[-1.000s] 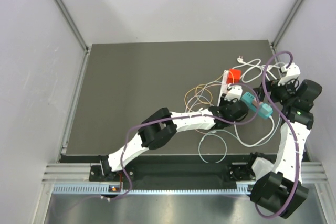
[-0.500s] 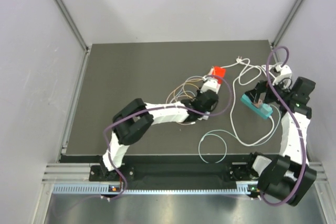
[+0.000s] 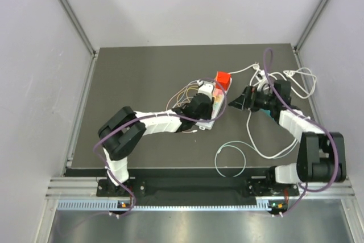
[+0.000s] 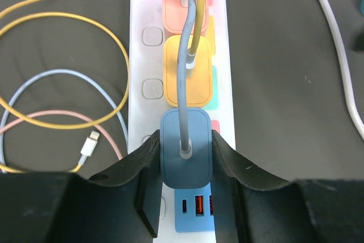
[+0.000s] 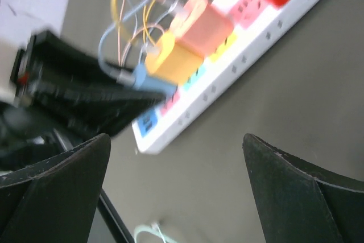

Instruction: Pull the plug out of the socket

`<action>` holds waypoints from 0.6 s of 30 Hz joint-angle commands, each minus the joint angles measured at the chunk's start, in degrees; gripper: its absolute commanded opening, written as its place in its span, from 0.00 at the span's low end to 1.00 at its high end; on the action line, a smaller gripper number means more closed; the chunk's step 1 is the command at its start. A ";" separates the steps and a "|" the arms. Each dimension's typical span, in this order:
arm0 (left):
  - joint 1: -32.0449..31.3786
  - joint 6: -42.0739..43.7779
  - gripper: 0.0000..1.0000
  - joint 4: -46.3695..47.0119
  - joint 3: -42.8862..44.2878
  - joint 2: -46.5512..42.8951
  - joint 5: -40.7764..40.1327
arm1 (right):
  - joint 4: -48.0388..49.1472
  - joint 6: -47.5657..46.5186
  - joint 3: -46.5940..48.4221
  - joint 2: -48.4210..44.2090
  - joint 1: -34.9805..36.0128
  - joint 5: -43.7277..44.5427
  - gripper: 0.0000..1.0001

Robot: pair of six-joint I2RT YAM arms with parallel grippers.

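Note:
A white power strip, the socket (image 3: 214, 108) (image 4: 227, 55) (image 5: 239, 44), lies mid-table with a row of plugs in it: red (image 3: 222, 79), pink (image 4: 185, 9), yellow (image 4: 189, 72) and a blue plug (image 4: 186, 147) (image 5: 151, 81) nearest the strip's USB end. My left gripper (image 4: 186, 160) (image 3: 200, 105) is shut on the blue plug, one finger on each side; the plug still sits on the strip. My right gripper (image 5: 176, 138) (image 3: 242, 99) hovers just right of the strip, open and holding nothing, facing the plugs.
Thin yellow, pink and blue charging cables (image 4: 51, 101) (image 3: 183, 92) coil left of the strip, one loose connector (image 4: 90, 143) among them. White cables (image 3: 287, 78) tangle at the back right, and a white loop (image 3: 233, 157) lies near the front edge.
The left arm, holding the plug, has dragged the strip leftward across the table. The right arm has swung in from the right edge and now faces the strip, still open.

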 commanded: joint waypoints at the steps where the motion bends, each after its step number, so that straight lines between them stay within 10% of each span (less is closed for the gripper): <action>1: 1.09 -2.36 0.00 10.26 -2.82 -6.56 3.38 | 18.55 16.87 1.41 6.25 3.51 3.76 1.00; 18: 5.58 -10.37 0.00 14.40 -12.42 -14.30 13.32 | 27.17 34.91 10.38 29.21 8.09 9.04 0.92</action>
